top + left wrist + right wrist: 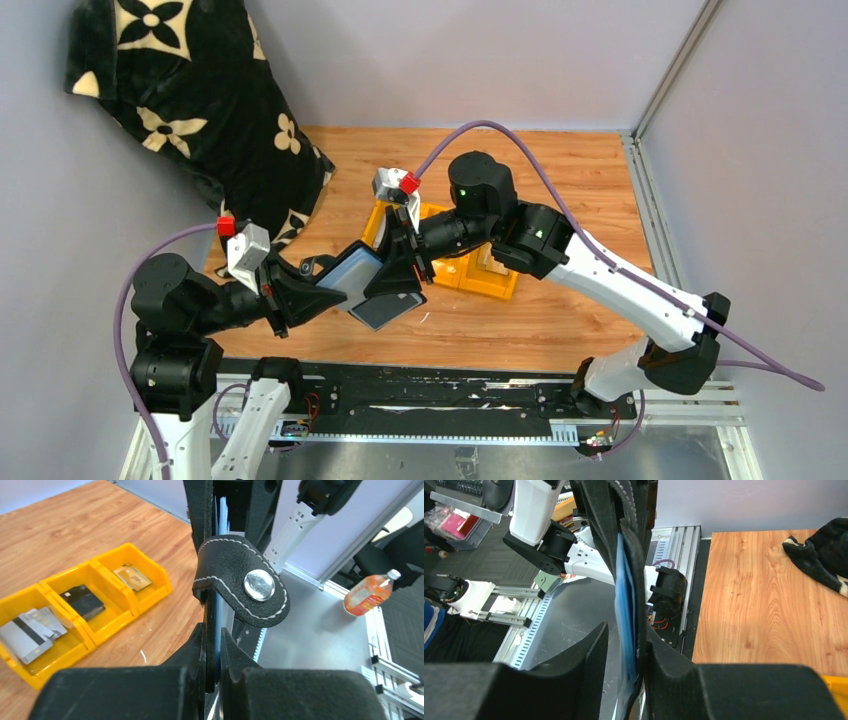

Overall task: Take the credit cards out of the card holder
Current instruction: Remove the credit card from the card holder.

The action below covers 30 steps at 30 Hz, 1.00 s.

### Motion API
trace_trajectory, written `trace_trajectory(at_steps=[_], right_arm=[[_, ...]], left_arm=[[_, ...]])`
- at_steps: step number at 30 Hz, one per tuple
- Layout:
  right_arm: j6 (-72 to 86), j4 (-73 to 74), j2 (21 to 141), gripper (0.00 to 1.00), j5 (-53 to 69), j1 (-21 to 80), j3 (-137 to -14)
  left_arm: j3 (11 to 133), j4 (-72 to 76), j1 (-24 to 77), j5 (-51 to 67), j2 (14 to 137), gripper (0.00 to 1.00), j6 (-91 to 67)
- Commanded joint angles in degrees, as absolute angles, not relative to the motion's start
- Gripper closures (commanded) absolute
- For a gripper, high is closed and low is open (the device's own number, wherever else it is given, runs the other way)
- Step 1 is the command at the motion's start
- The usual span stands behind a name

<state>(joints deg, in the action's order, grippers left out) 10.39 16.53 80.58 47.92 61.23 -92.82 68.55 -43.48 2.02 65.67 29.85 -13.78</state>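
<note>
A wooden bench (560, 320) fills the floor of a pale grey enclosure. The left jaws are closed tight on one edge of the card holder (358, 275), pinching it near its black snap tab (240, 580). The right jaws stand partly open astride the opposite edge. One finger (659, 650) lies against the black outside, and the other (589, 645) stands clear of the pale blue lining. The card holder is held up between the two arms, high over the near-left end of the yellow tray (490, 285), with its blue inside turned upward. Its lower edge is well clear of the bench.

In the tray, silvery-grey credit cards (30, 632) lie in one end compartment. A black card (82, 601) lies in the middle one and a tan card (131, 577) in the other end. A black blanket (200, 90) with cream flowers is heaped close to the tray, just to its left.
</note>
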Motion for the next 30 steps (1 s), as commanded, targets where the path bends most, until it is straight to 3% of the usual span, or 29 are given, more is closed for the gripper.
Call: trace_trajectory(at_steps=[1, 5, 7, 9, 10, 12, 20, 24, 30], right_arm=[[4.2, 23.2, 82.5, 0.69, 52.1, 62.1, -97.2], [2.3, 26.2, 84.9, 0.87, 52.7, 62.2, -101.0], [1.9, 27.1, 85.6, 0.99, 51.1, 62.2, -102.4], [3.1, 26.1, 84.9, 1.0, 45.7, 62.1, -102.5], [4.7, 23.4, 84.2, 1.0, 42.9, 62.0, -101.8], [9.9, 15.6, 81.7, 1.0, 39.5, 61.4, -98.6], [36.0, -37.3, 68.4, 1.0, 24.4, 61.6, -67.4], [37.9, -49.9, 66.1, 1.0, 16.6, 63.0, -58.5], [36.4, -58.0, 68.0, 1.0, 12.3, 66.2, -56.4]], left_arm=[[67.6, -44.4, 1.9, 71.0, 30.5, 0.98, -14.7], [66.8, -44.4, 2.0, 73.6, 31.1, 0.96, -15.5], [66.8, -44.3, 2.0, 73.4, 31.2, 0.87, -15.5], [66.8, -44.4, 2.0, 71.3, 31.0, 0.37, -15.9], [66.8, -44.5, 2.0, 69.5, 30.7, 0.22, -16.1], [66.7, -44.7, 2.0, 65.0, 30.2, 0.11, -16.1], [60.6, -28.3, 2.0, 61.5, 26.8, 0.11, -33.5], [57.2, -23.5, 2.0, 60.5, 24.5, 0.13, -40.0], [53.9, -17.6, 2.0, 58.9, 24.4, 0.21, -48.8]])
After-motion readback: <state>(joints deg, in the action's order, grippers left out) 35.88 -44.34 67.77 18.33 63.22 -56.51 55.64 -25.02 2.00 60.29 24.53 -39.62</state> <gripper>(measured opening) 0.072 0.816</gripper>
